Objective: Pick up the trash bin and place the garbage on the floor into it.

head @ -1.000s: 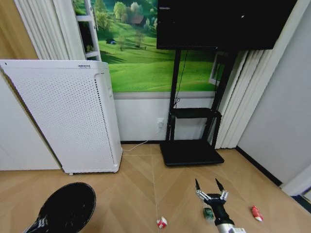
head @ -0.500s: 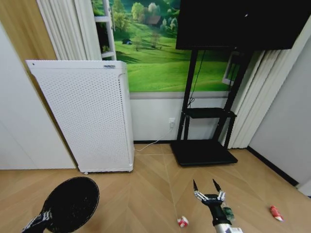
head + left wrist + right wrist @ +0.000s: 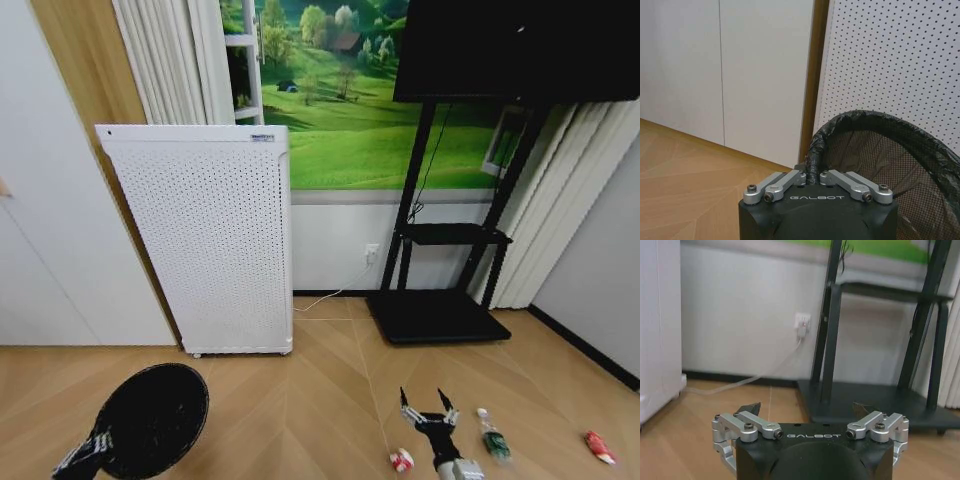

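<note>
Head view: left hand [image 3: 92, 450] clamps the trash bin [image 3: 155, 418] by its rim; right hand [image 3: 429, 413] hangs spread wide above the floor [image 3: 300, 400], near the garbage [image 3: 401, 460].

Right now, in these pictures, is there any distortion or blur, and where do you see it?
Head view: wide-angle lens, so the white perforated cabinet and the curtains lean outward; the lighting is even, with little shadow. Left wrist view: sharp, the trash bin rim is crisp in the left gripper. Right wrist view: the right gripper is sharp, while the black stand behind looks soft.
</note>
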Motion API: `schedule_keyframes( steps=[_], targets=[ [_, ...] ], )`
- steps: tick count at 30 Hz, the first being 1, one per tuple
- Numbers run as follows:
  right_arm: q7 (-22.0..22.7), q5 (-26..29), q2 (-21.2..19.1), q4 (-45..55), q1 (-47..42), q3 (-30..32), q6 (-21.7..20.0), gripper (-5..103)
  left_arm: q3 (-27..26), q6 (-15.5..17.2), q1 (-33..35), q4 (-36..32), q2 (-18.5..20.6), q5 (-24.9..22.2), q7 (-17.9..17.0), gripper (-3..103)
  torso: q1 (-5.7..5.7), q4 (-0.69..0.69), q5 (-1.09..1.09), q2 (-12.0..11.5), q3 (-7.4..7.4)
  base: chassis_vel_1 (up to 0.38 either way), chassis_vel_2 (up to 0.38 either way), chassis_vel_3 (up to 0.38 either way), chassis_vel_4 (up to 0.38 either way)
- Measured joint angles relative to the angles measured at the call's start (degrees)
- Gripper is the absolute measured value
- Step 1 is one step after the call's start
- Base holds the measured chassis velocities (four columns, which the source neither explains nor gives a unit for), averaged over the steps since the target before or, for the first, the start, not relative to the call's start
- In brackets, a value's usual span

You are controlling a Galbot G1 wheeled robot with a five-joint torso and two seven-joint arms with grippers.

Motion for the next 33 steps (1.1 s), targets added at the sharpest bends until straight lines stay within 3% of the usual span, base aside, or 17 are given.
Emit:
schedule_keyframes(
  steps=[12,21,33],
  targets=[
    [-3.2,-2.7,-1.3,-13.6,1.7,-5.4,-3.0,100,0.2,0.1,-0.1,0.4,0.6,0.1,-0.3,6,0.0,-0.01,-0.01,0.0,0.0,0.0,0.0,0.0,0.0],
    [0.1,-2.3,-6.2,-22.5,8.4,-10.4,-8.0,100,0.7,0.0,0.1,0.8,-0.3,0.7,0.0,6,0.0,0.0,-0.01,0.0,0.0,0.0,0.0,0.0,0.0],
    [1.7,-2.7,-7.1,-31.6,13.9,-11.8,-10.2,100,0.7,0.0,0.2,0.5,-0.5,1.3,-0.1,6,0.0,0.0,-0.01,0.0,0.0,0.0,0.0,0.0,0.0]
  ],
)
